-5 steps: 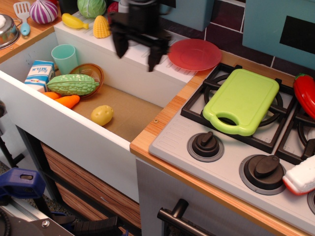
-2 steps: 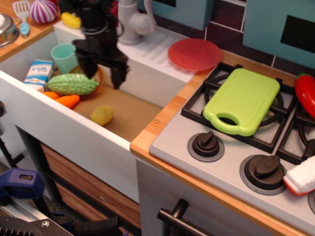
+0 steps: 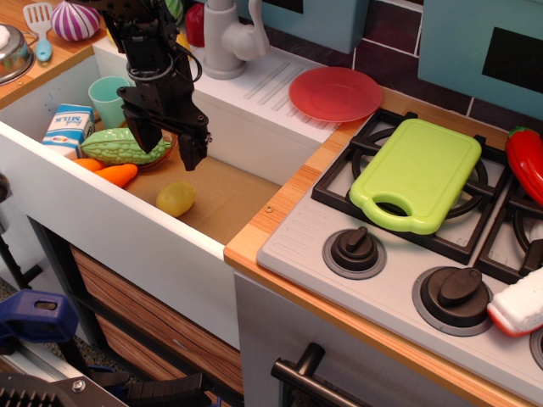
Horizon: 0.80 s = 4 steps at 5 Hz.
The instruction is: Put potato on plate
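Gripper (image 3: 167,151): hanging inside the sink (image 3: 222,197), black, jaws spread apart and pointing down, holding nothing.
Gripper position: sitting above and slightly behind the potato (image 3: 176,198), apart from it; one jaw is crossing in front of the green bumpy gourd (image 3: 119,146).
Potato: lying on the brown sink floor near the front wall, pale yellow, resting on its side, touching nothing else.
Plate (image 3: 335,93): sitting flat on the bench ledge behind the sink, to the right of the grey faucet (image 3: 224,38), red-pink, carrying nothing, well apart from the potato.
Gourd: lying across the orange-brown bowl (image 3: 170,129) at the left of the sink.
Carrot (image 3: 112,174): lying just in front of the gourd, orange, to the left of the potato.
Milk carton (image 3: 68,130): standing at the far left of the sink, beside the teal cup (image 3: 109,99).
Stove (image 3: 407,246): occupying the right side, with a lime-green cutting board (image 3: 419,173) lying on the rear-left burner grate.
Red pepper (image 3: 526,163): lying at the right edge of the stove.
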Available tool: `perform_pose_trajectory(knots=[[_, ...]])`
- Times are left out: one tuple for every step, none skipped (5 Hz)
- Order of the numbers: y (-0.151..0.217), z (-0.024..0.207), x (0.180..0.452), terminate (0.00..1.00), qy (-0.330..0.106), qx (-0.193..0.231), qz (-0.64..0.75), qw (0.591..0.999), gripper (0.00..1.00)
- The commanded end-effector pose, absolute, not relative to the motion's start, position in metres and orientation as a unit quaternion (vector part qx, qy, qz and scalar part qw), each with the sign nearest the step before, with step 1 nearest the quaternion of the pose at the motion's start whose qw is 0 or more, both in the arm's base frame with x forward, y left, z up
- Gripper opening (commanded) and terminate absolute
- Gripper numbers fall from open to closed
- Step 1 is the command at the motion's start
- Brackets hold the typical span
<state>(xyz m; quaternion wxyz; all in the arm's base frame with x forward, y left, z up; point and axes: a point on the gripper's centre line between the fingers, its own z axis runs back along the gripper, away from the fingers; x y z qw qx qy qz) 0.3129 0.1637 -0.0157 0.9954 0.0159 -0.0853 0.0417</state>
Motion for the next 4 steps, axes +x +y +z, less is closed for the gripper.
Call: perform_pose_trajectory(knots=[[0.166, -0.027, 0.305, 0.00, -0.087, 0.020, 0.048, 0.995, 1.00], [0.165, -0.039, 0.298, 0.00, -0.085, 0.018, 0.053, 0.995, 1.00], [0.166, -0.051, 0.296, 0.00, -0.088, 0.017, 0.052, 0.995, 1.00], [0.166, -0.067, 0.299, 0.00, -0.099, 0.017, 0.056, 0.993, 1.00]])
